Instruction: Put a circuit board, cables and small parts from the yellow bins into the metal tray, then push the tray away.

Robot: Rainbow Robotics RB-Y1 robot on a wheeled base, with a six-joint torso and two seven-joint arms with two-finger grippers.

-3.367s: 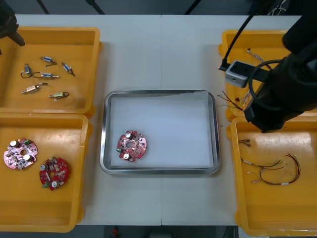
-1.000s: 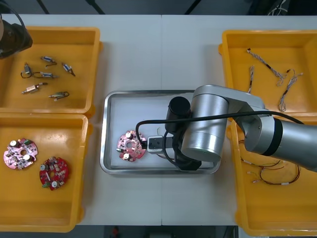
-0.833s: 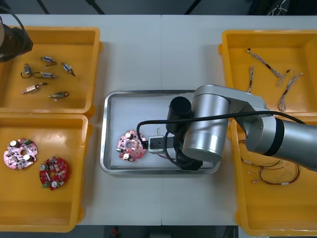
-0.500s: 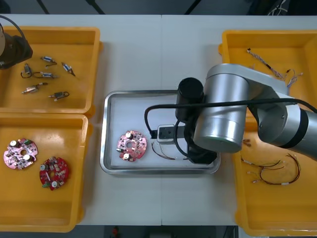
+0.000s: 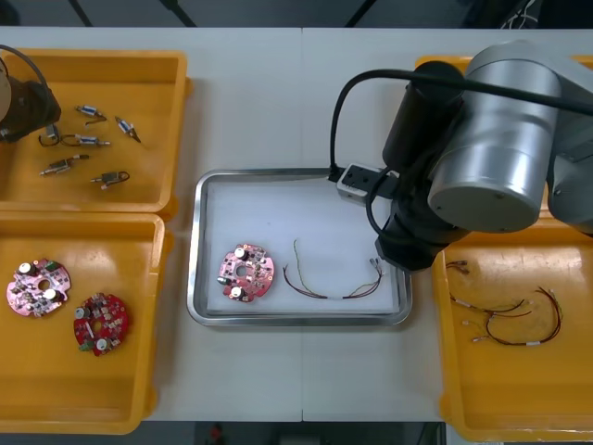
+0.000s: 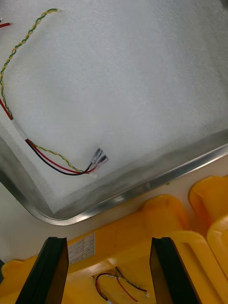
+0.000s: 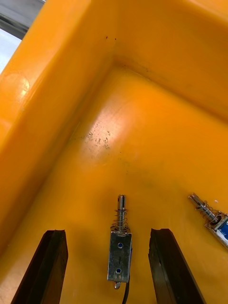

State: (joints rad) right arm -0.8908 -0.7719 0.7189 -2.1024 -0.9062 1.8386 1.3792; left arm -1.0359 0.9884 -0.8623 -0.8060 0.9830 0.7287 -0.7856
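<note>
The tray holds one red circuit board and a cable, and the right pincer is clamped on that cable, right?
Not quite: the right pincer is open and empty. The right wrist view shows the cable lying loose in the metal tray. The circuit board is there too.

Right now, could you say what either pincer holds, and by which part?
Nothing: the right pincer is open beside the metal tray, the left pincer open over a small metal part.
</note>
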